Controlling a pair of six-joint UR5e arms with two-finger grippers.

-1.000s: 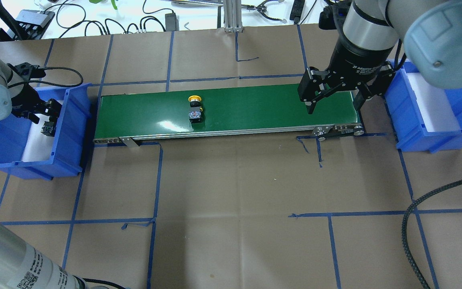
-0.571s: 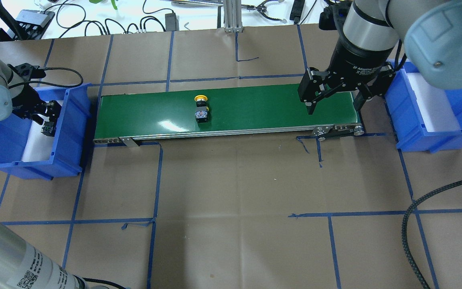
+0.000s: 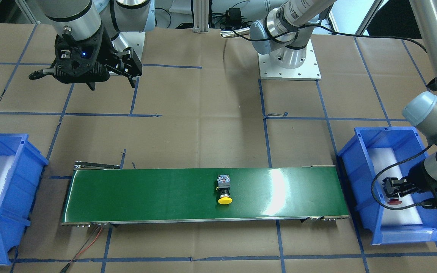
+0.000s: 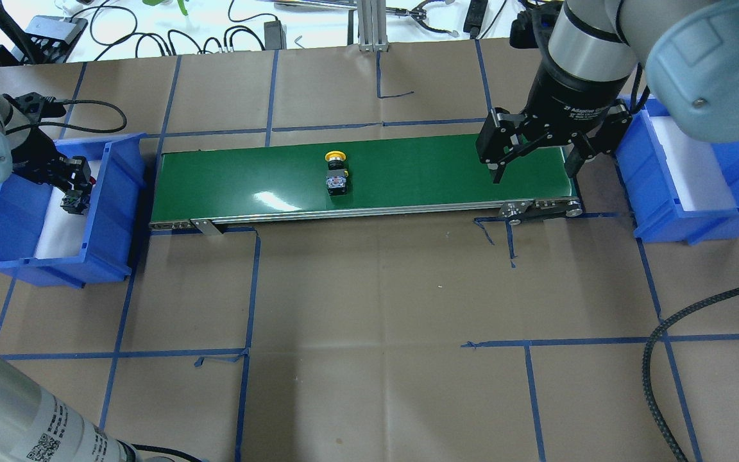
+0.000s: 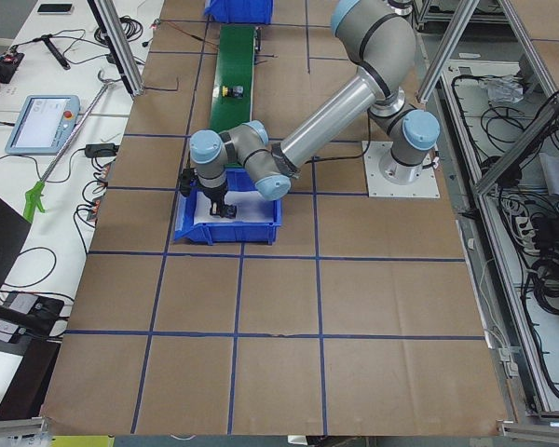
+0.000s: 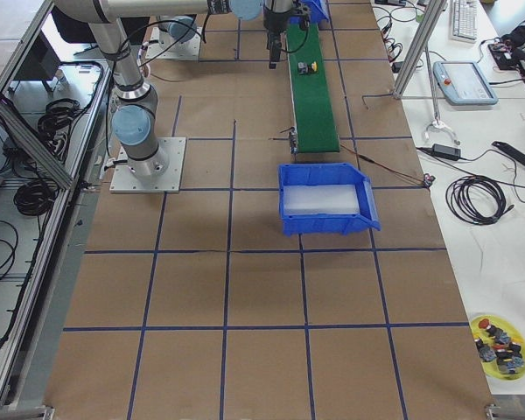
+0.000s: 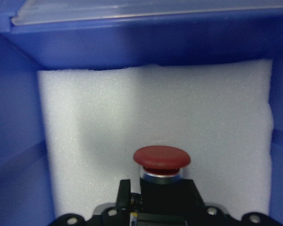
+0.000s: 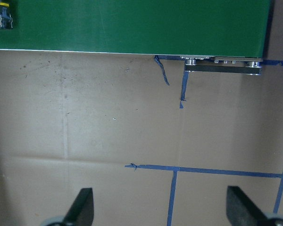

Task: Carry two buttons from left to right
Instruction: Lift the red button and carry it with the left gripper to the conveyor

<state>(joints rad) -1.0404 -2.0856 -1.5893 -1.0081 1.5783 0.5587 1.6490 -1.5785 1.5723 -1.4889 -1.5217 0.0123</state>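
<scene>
The yellow-capped button (image 4: 336,173) lies on its side near the middle of the green conveyor belt (image 4: 421,173); it also shows in the front view (image 3: 224,189). The red-capped button (image 7: 161,160) is in my left gripper (image 4: 74,186), which is shut on its black body inside the left blue bin (image 4: 110,212), over white foam. The front view shows this gripper (image 3: 393,191) with the red cap (image 3: 394,202) below it. My right gripper (image 4: 534,172) is open and empty above the bare table in front of the belt's right part, well right of the yellow button.
The right blue bin (image 4: 655,212), lined with white foam, stands just past the belt's right end. Brown paper with blue tape lines covers the table. A black cable (image 4: 658,359) lies at the front right. Cables and tools lie beyond the far edge.
The yellow button has travelled to the right along the belt. My left gripper has shifted slightly within the left bin with the red button. The right gripper has stayed put.
</scene>
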